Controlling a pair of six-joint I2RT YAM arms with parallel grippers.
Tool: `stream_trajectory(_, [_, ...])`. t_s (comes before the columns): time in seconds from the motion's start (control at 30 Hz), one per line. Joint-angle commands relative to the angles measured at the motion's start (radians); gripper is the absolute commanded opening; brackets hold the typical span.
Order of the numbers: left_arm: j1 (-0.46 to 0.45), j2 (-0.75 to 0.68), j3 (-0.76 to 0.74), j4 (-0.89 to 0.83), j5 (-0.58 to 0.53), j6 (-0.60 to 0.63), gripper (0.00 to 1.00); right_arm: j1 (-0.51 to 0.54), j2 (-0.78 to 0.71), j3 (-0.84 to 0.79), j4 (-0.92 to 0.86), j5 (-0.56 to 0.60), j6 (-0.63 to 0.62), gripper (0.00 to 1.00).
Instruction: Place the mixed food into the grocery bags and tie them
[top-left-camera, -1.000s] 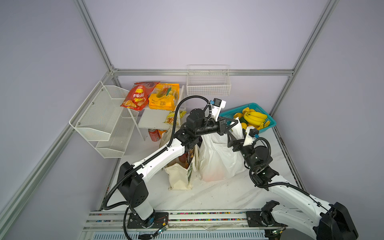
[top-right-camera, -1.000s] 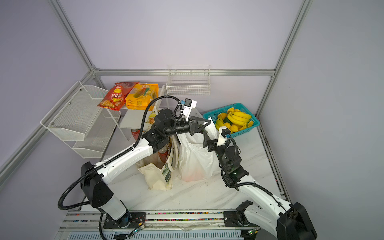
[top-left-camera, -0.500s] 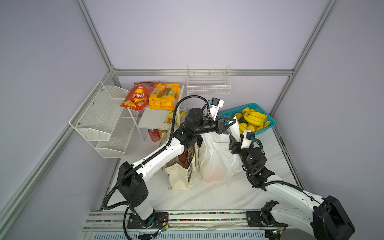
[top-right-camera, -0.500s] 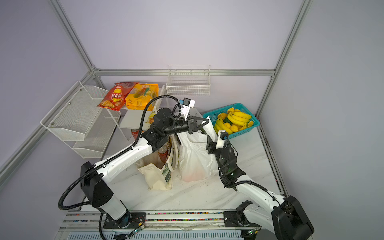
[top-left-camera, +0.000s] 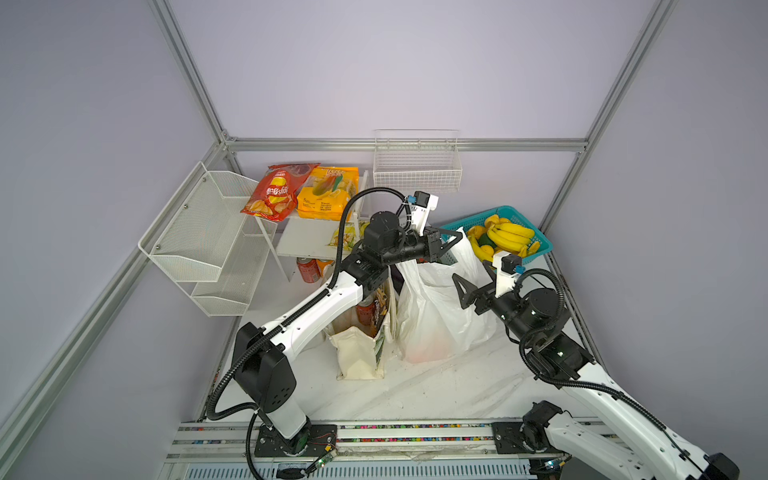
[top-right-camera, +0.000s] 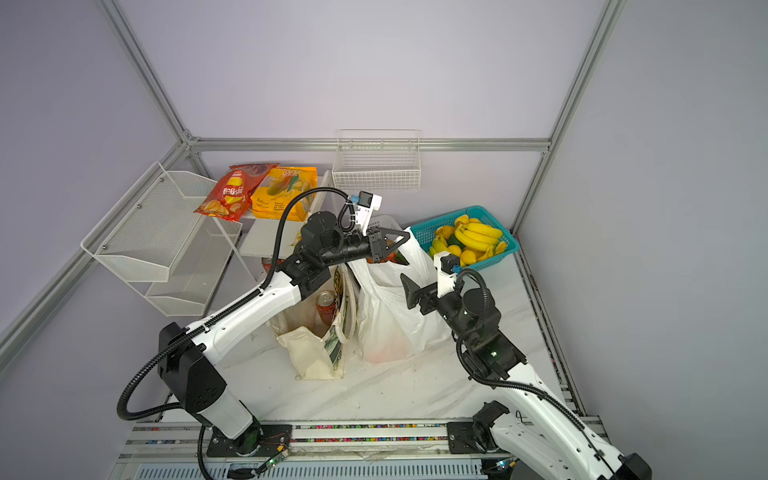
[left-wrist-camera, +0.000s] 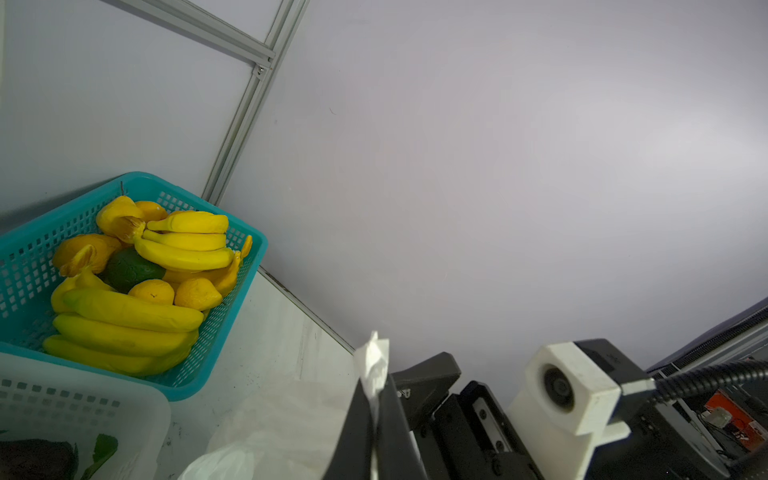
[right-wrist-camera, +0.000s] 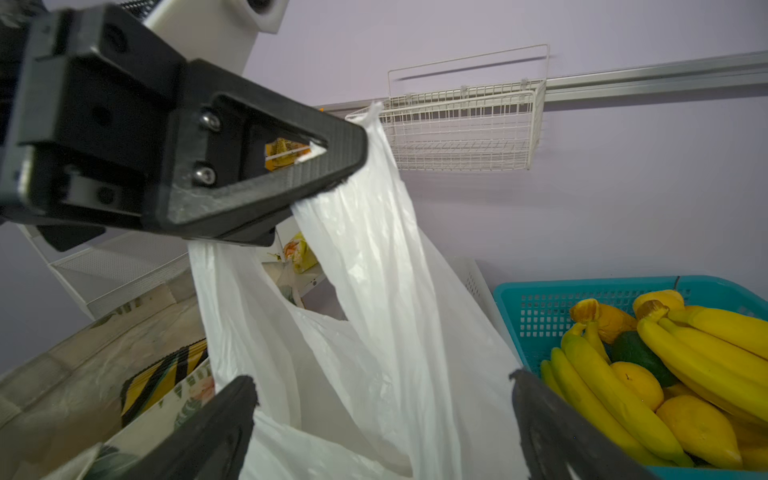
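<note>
The white plastic grocery bag (top-left-camera: 440, 307) (top-right-camera: 390, 316) stands mid-table, and an orange tint shows through its lower part. My left gripper (top-left-camera: 455, 241) (top-right-camera: 405, 239) (left-wrist-camera: 376, 399) is shut on one of its loop handles and holds it up. My right gripper (top-left-camera: 459, 291) (top-right-camera: 407, 292) (right-wrist-camera: 382, 395) is open beside the bag's right side, with bag film in front of its jaws. The cream canvas tote (top-left-camera: 361, 353) (top-right-camera: 311, 353) stands left of it with a reddish-brown can (top-right-camera: 326, 305) inside. The black packet with yellow zigzags (right-wrist-camera: 166, 374) shows in the tote.
A teal basket (top-left-camera: 538, 253) (right-wrist-camera: 582, 286) of bananas sits at the back right. A white wire basket (top-left-camera: 415, 170) hangs on the back wall. A mesh rack (top-left-camera: 199, 237) stands left. A red crisp packet (top-left-camera: 276, 195) and a yellow-orange packet (top-left-camera: 328, 197) lie on a shelf.
My right gripper has moved from near the held handle to the bag's side, and its jaws have spread wider. The left gripper still holds the handle in about the same place.
</note>
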Motion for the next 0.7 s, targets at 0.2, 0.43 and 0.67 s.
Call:
stream_trajectory(0.2, [0.021,-0.045,0.021,-0.039,0.098,0.047,0.0,-0.164,0.09,0.174,-0.144,-0.394,-0.067,0.97])
stream_trajectory(0.43, [0.036,-0.037,0.056,-0.081,0.166,0.062,0.0,-0.332,0.232,0.231,-0.116,-0.716,-0.155,0.97])
stream_trajectory(0.67, [0.04,-0.027,0.067,-0.079,0.181,0.054,0.0,-0.357,0.355,0.268,-0.094,-0.926,-0.321,0.97])
